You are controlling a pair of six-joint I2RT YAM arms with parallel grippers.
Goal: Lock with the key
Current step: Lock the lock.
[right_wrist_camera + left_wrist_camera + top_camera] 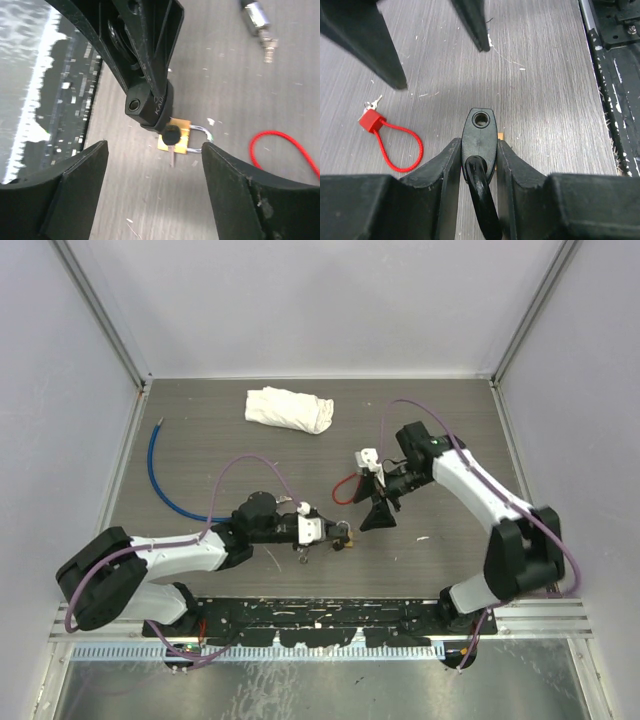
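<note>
Grey wood-grain table (450, 440) between white walls is what you see from above. A white cloth (290, 410) lies at the far side and a blue hose (158, 475) curves at the left. Your left gripper (335, 535) lies low near the middle. Your right gripper (380, 508) hangs just beyond it to the right, beside a red cable loop (345, 490).

From your left wrist, the fingers (445, 170) are clamped on a black oblong piece (480, 132) with a round hole at its tip. That piece is the head of the key. A sliver of brass peeks out at its right edge. The red loop runs from a red block (371, 121) on the left, with small keys touching it.

From your right wrist, your own jaws stand wide apart and hold nothing. Between them hangs the brass padlock (184, 129), directly under the left gripper's tip. Its silver shackle (202, 134) points right. A black-headed key (171, 136) sits over the padlock's body, blade pointing toward you. Whether it is in the keyhole you cannot tell. A metal lock barrel with a key in it lies top right.
</note>
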